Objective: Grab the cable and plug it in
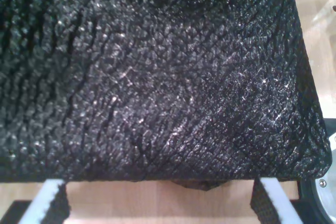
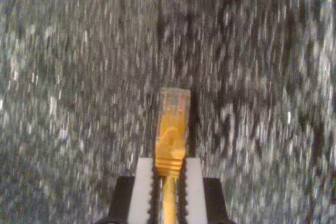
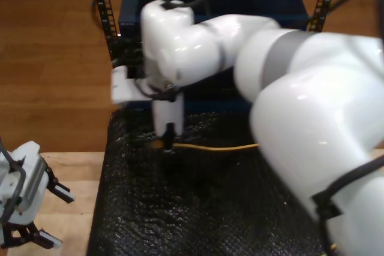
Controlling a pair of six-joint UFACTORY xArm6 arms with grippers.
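Observation:
The yellow-orange cable (image 2: 170, 145) ends in a small clear plug (image 2: 175, 99) that points out over a black textured mat (image 2: 79, 77). My second gripper (image 2: 169, 182) is shut on the cable just behind the plug, its white pads (image 2: 144, 187) pressing from both sides. In the exterior view this gripper (image 3: 170, 136) hangs low over the mat's far part, and the cable (image 3: 216, 147) trails toward the exterior view's right. My first gripper (image 1: 163, 203) is open with nothing between its fingers (image 1: 50, 203), at the mat's edge; it sits at the exterior view's lower left (image 3: 65, 222).
The black mat (image 3: 180, 208) covers much of the light wooden table (image 3: 60, 172). A dark blue box (image 3: 240, 4) in a black rack frame (image 3: 102, 10) stands behind the mat. The big white arm (image 3: 312, 106) spans the exterior view's right half.

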